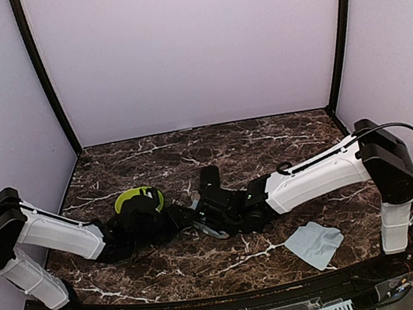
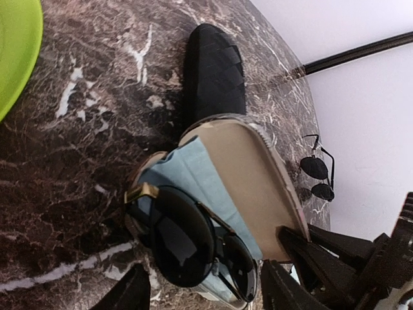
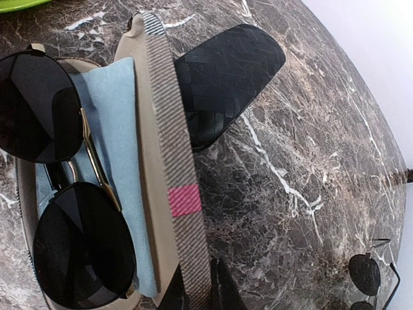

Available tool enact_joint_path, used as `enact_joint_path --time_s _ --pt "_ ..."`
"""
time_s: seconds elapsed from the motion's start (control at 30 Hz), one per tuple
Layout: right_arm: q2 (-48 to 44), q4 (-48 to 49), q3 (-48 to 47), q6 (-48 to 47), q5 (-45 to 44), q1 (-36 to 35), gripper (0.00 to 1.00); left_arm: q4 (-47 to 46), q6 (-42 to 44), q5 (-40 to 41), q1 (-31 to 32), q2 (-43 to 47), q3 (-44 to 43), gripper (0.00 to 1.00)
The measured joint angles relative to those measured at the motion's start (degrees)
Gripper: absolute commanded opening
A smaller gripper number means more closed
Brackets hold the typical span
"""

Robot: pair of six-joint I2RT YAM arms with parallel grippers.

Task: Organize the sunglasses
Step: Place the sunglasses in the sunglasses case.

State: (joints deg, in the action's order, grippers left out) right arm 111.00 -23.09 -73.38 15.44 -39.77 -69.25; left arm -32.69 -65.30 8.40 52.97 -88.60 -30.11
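The big sunglasses [image 2: 187,242] lie lenses up on a light blue cloth [image 2: 187,174] inside the open striped case [image 3: 164,129], directly between the fingers of the left pincer [image 2: 203,278], which stands wide astride them; whether its fingers touch the frame I cannot tell; the right pincer [image 3: 199,287] is pinched narrow on the striped edge of the case's raised lid, just beside those glasses; the round sunglasses [image 2: 317,177] lie well apart from both pincers on the bare desk [image 3: 310,161], out beyond the right one; a black case [image 3: 226,71] lies just past the striped case; from above, both pincers and the glasses are lost among the dark wrists; the right wrist view cuts off the round pair at its corner; the striped edge bears a plain pink patch.
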Motion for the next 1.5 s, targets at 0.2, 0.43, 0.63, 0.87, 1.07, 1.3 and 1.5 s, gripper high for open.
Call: enact_joint_path --time_s 0.2,0.43,0.63,0.87,1.07,1.3,1.5 --pt "-0.7 2.7 2.6 -3.8 -0.2 0.0 0.0 1.2 8.1 0.4 -0.1 6.6 1.6 0.7" --pt "-6.5 7.0 9.9 -11.8 0.7 -0.1 0.0 4.5 24.5 -0.7 -0.5 15.2 4.9 0.71" --pt "-11.8 11.3 16.9 -18.6 3.2 -0.1 0.0 4.7 39.6 -6.1 -0.7 17.4 6.5 0.7" --pt "-20.9 17.4 26.6 -26.3 6.0 -0.2 0.0 -0.3 51.5 -15.2 -0.7 12.9 10.0 0.71" --pt "-23.3 22.9 28.9 -30.7 6.6 -0.2 0.0 -5.5 57.1 -21.8 -0.7 4.9 9.3 0.71" --pt "-23.1 24.4 29.8 -33.0 7.1 -0.2 0.0 -7.3 62.2 -26.9 -0.7 -0.6 5.8 0.7" --pt "-22.4 24.6 29.8 -33.3 7.4 -0.4 0.0 -7.3 65.1 -28.8 -0.7 -0.7 4.5 0.6"
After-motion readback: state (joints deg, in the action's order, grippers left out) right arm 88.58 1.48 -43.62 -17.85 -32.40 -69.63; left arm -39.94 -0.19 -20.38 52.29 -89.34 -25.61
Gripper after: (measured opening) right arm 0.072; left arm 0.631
